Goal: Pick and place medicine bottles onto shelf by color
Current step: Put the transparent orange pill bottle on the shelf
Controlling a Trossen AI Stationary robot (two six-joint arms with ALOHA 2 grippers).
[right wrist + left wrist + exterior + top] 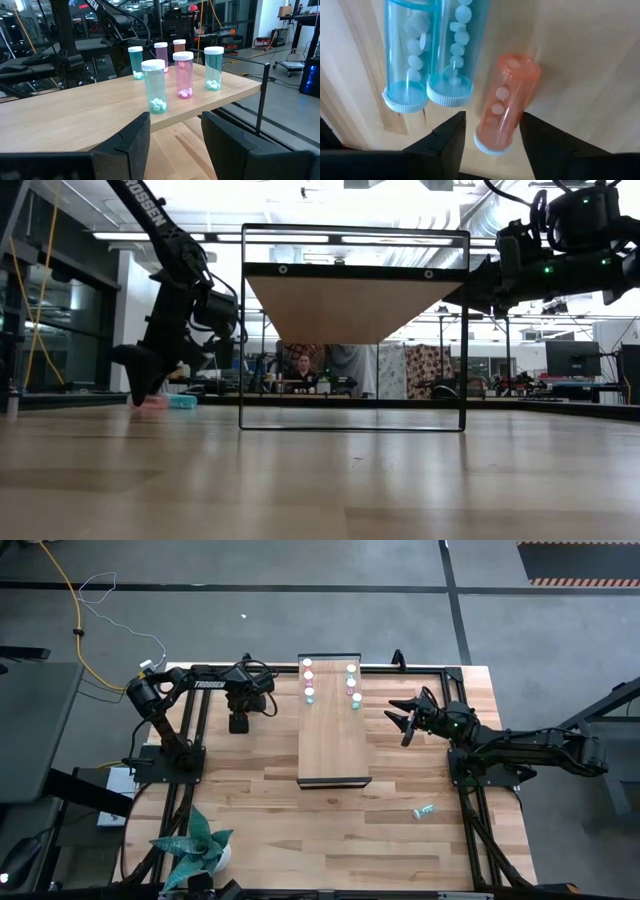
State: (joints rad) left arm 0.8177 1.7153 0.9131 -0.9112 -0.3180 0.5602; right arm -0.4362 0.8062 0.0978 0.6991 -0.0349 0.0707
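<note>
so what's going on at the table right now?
The robot is sorting pill bottles onto the raised shelf, where six bottles already stand at its far end. The left gripper is low at the table beside the shelf, its open fingers either side of a lying orange bottle, two blue bottles next to it. The right gripper waits open beside the shelf. One teal bottle lies apart.

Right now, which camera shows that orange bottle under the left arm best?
The left wrist view: the orange bottle lies on its side between the left tool's open fingers. The low view shows only a blur; in the high view the arm hides it.
</note>
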